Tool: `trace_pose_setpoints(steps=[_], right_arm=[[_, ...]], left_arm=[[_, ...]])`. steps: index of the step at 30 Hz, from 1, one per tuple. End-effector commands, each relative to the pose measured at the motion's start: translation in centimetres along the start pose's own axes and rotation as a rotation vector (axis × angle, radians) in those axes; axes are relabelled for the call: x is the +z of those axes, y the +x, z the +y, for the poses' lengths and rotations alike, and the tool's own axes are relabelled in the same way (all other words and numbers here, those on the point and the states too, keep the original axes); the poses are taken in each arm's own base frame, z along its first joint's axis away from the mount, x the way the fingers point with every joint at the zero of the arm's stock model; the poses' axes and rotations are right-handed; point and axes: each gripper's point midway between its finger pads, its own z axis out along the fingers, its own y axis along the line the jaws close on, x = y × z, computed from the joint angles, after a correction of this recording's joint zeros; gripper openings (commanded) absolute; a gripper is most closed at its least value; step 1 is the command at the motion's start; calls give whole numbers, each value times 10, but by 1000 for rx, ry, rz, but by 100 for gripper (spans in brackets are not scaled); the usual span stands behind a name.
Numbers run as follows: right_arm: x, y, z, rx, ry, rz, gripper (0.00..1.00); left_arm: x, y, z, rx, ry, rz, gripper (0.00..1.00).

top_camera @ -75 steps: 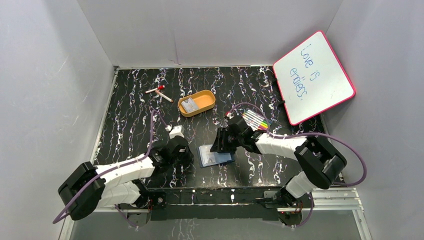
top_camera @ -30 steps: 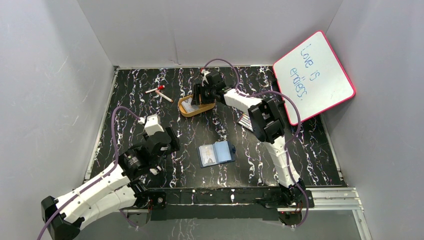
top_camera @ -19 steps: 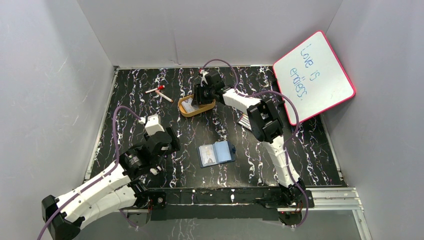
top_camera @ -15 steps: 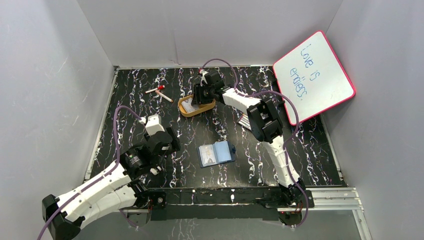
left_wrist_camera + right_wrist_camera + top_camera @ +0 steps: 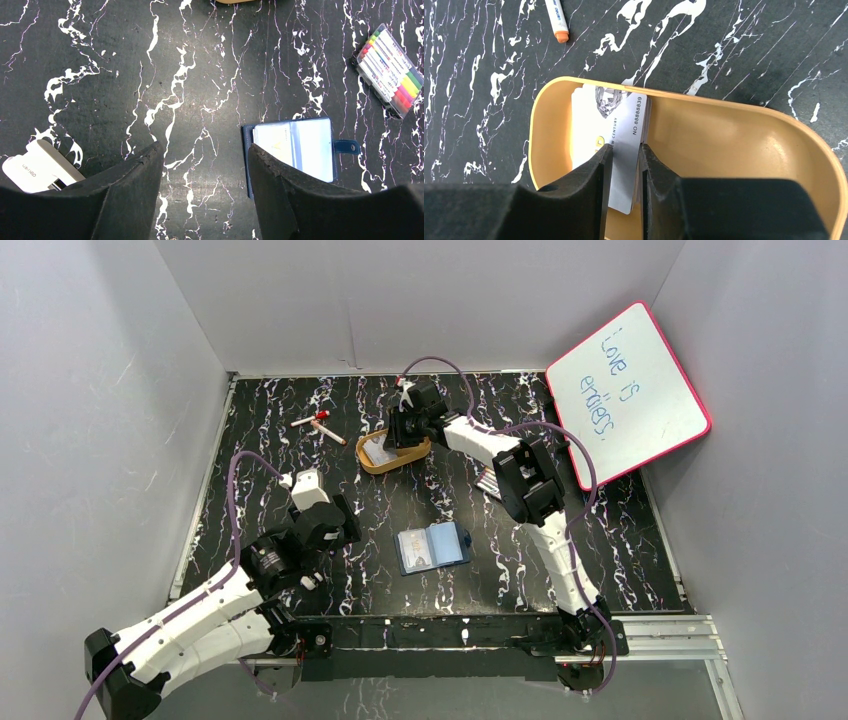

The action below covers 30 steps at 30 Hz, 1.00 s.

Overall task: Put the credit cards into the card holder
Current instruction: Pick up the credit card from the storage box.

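Two and a half seconds back the right end effector (image 5: 405,428) hung just beside the card holder (image 5: 433,548). It has since swung out to the orange tray (image 5: 724,130), at about 11 o'clock from the holder in the top view. Within the last second its fingers have drawn in around the credit cards (image 5: 624,125), stacked at the tray's 9 o'clock end. In the right wrist view the top card passes through the narrow gap between them, but I cannot tell whether the pads already pinch it. The left end effector (image 5: 204,147) has drawn away from the holder toward 9 o'clock over the counter (image 5: 100,75) and hangs released, nothing between its fingers. My reading is that the pick of the next card is under way, with carrying and slotting yet to come.

The top card's long axis runs from about 1 o'clock to 7 o'clock in that wrist view, its printed number lying along the 3 o'clock edge. The holder lies open and flat. In the left wrist view its long axis runs 9 to 3, the snap tab points to 3 o'clock, and a pale card (image 5: 272,142) shows in its 9 o'clock half.
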Motion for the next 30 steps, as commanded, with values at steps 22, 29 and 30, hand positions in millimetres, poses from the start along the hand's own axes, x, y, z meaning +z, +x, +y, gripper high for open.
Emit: trace_pose_setpoints(steps=[22,29,30], right_arm=[[-36,-33,-1,-12,15,-93,8],[-52,-40,3,2,-12,-117,2],[-54,-41,5,5,-19,-120,1]], left_arm=[[-2,-10,1,-6,-8,-32,59],[-2,-10,0,-6,-8,-32,59],[-2,-10,1,-7,-8,-33,59]])
